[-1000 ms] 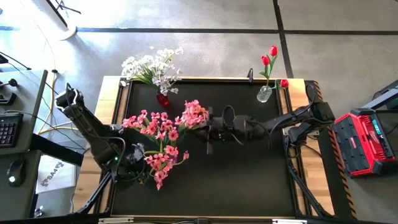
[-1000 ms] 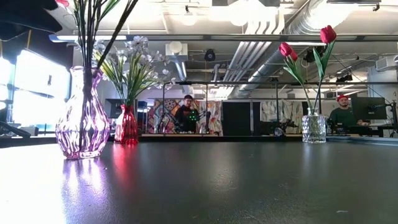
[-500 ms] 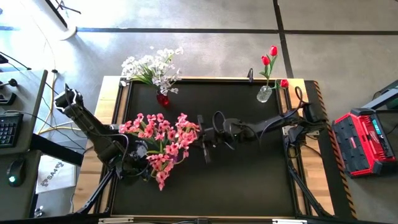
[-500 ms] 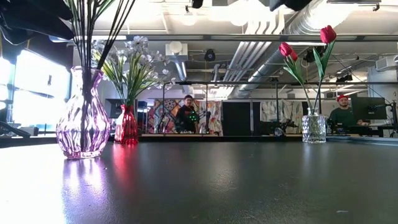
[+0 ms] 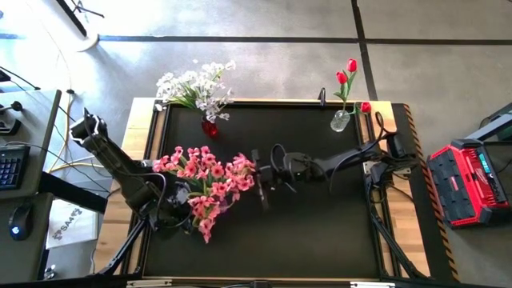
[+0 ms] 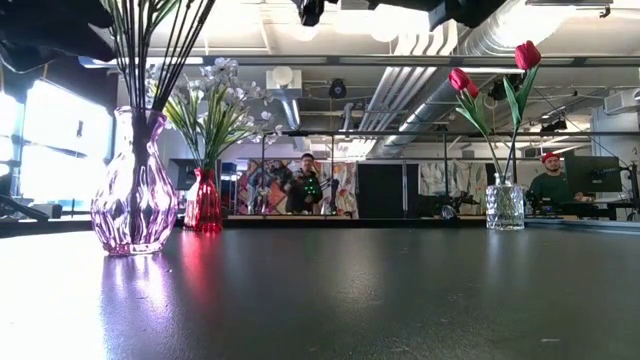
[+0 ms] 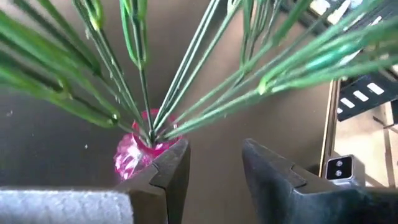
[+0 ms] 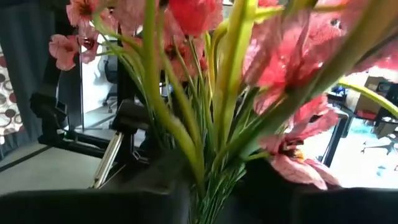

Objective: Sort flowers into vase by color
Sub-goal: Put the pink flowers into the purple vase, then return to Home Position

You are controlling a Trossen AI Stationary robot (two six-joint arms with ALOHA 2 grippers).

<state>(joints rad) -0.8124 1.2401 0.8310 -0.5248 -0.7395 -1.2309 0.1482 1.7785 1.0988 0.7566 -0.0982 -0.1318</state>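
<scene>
The pink flowers (image 5: 206,182) stand as a bunch in a pink glass vase (image 6: 130,190) at the table's left, their green stems (image 7: 186,81) going down into its mouth (image 7: 144,146). My right gripper (image 5: 258,186) is level at the bunch's right side, open, with several pink-flower stems (image 8: 208,168) between its fingers. My left gripper (image 7: 214,152) hangs open just beside the vase, with only table showing in its gap; blossoms largely hide it in the high view. White flowers (image 5: 196,86) fill a red vase (image 6: 205,200). Red tulips (image 5: 346,74) stand in a clear vase (image 6: 505,205). My right gripper has the pink flowers' stems (image 8: 205,177) standing upright between its two fingers, which come level from the table's right and lie across them. Whether the fingers touch the stems I cannot tell. My left gripper touches nothing that shows.
The red vase is at the far left edge and the clear vase at the far right. The dark tabletop (image 5: 320,232) is bare across the middle and near side. People sit in the room beyond the far edge (image 6: 305,185).
My right gripper has moved down and toward the table's left, rolling a little, carrying a pink spray that stood apart from the bunch. That spray now sits in with the other pink flowers, and more stems show in the pink vase's neck.
</scene>
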